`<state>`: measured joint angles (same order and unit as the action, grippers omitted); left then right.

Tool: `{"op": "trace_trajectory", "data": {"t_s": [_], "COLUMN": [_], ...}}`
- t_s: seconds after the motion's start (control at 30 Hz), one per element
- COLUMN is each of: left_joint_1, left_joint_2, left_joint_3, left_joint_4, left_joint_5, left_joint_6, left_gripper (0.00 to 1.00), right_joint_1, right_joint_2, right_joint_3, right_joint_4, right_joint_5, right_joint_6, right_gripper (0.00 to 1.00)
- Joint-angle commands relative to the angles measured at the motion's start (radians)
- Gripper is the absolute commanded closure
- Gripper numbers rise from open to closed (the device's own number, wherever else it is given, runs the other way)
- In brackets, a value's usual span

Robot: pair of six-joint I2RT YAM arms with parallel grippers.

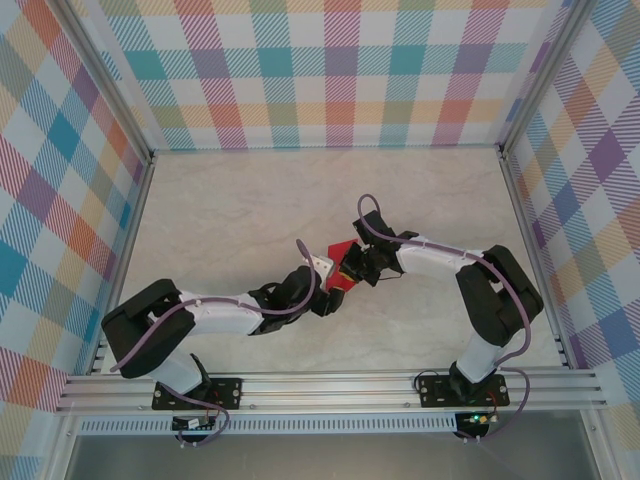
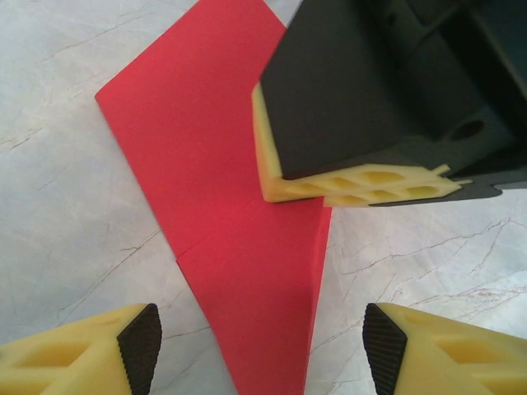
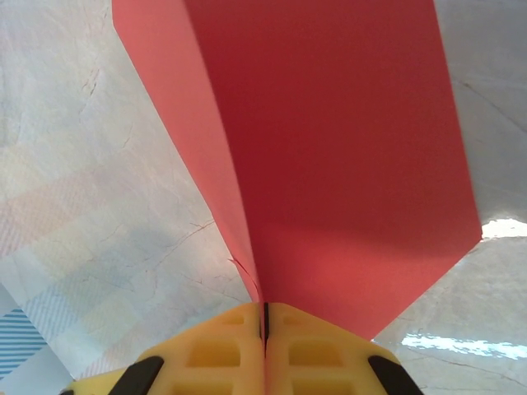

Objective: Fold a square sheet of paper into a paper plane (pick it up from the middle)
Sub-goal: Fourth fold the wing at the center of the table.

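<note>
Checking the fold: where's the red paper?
In the top view the red paper is mid-table, pinched in the shut right gripper, the open left gripper beside it.

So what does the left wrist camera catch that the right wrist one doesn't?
Left wrist view: the left gripper, jaws apart on either side of the narrow end of the red paper, and the right gripper seen from outside, clamped on the paper's edge. Right wrist view: a close look along that gripper's shut yellow fingers, with the paper pinched in the seam between them and spreading away from the camera. Shared: the folded red paper and the marble table under it.
</note>
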<state>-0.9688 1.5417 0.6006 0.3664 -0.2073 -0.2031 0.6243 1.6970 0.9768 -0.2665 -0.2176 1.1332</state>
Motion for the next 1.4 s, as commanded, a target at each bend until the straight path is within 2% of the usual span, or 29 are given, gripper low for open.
{"op": "trace_trajectory", "data": {"t_s": [0.0, 0.5, 0.67, 0.9, 1.03, 1.37], "left_joint_1": [-0.036, -0.086, -0.087, -0.087, -0.087, -0.087], "left_joint_2": [0.032, 0.135, 0.141, 0.146, 0.148, 0.141], "left_joint_3": [-0.011, 0.019, 0.022, 0.030, 0.028, 0.044], "left_joint_4": [0.060, 0.080, 0.078, 0.062, 0.056, 0.038], "left_joint_5": [-0.077, -0.263, -0.269, -0.258, -0.257, -0.238], "left_joint_6": [0.063, 0.067, 0.060, 0.048, 0.045, 0.057], "left_gripper": [0.34, 0.49, 0.60, 0.69, 0.71, 0.66], "right_joint_1": [-0.011, -0.024, -0.030, -0.043, -0.055, -0.058], "right_joint_2": [-0.026, -0.025, -0.032, -0.064, -0.086, -0.054], "right_joint_3": [-0.012, -0.021, -0.024, -0.032, -0.043, -0.019], "right_joint_4": [0.018, 0.050, 0.045, 0.028, 0.013, 0.007], "right_joint_5": [-0.026, -0.081, -0.080, -0.068, -0.067, -0.089], "right_joint_6": [0.032, 0.058, 0.050, 0.007, -0.023, -0.041], "right_gripper": [0.97, 0.93, 0.84, 0.64, 0.64, 0.81]}}
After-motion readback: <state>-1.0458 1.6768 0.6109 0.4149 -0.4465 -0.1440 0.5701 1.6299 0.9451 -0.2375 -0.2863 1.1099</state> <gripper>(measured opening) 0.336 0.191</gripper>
